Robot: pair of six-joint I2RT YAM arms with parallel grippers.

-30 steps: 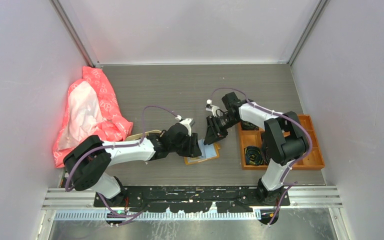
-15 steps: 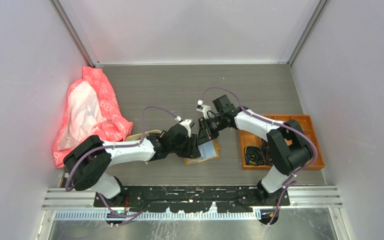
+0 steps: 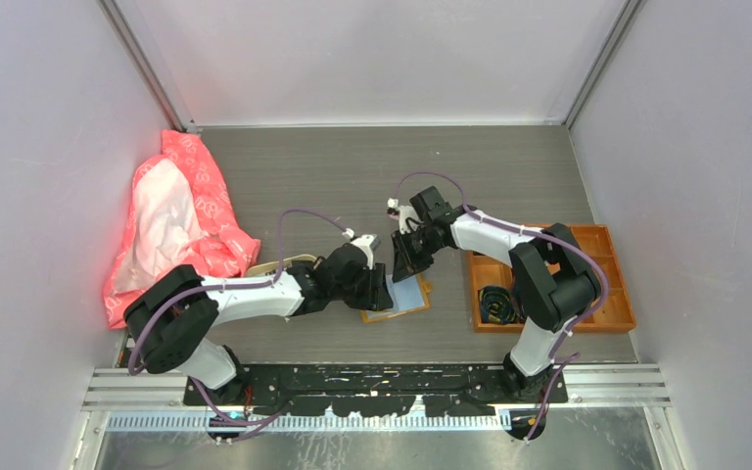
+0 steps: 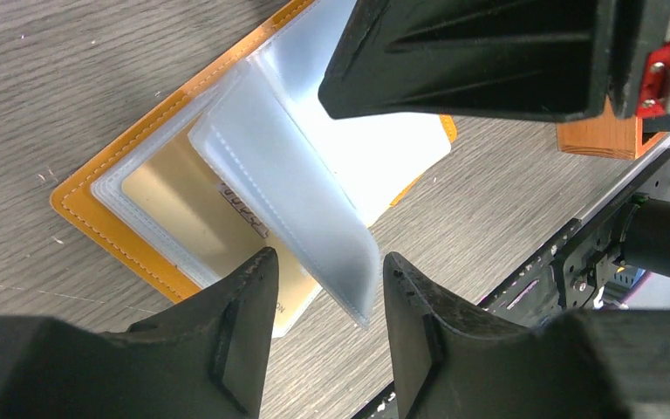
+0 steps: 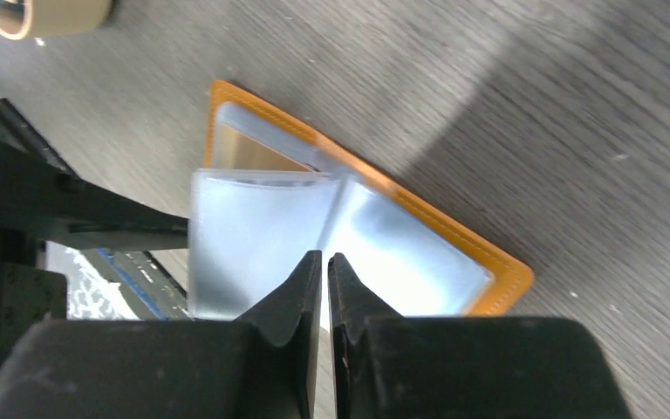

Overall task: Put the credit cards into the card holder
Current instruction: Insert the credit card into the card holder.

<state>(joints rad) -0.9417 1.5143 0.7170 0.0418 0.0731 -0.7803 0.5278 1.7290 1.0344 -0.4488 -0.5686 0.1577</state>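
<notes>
The holder [image 4: 83, 205] lies open on the bench. My left pincer [image 4: 327, 262] stands half open around its raised clear sleeve [image 4: 288, 192]; whether it touches, I cannot tell. My right pincer [image 5: 324, 255] is almost closed above the holder's fold, gripping nothing visible. A gold card [image 4: 183, 209] sits inside the holder.

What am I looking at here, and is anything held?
Two robot arms are bolted to a table. One picture looks down from above; the other two come from cameras on each wrist. An open orange card holder lies between them, with clear sleeves and a gold card inside. The left claw stands open around a raised sleeve; the right claw is nearly closed above the sleeves. I cannot tell if it pinches one. A pink bag and an orange box lie aside.
</notes>
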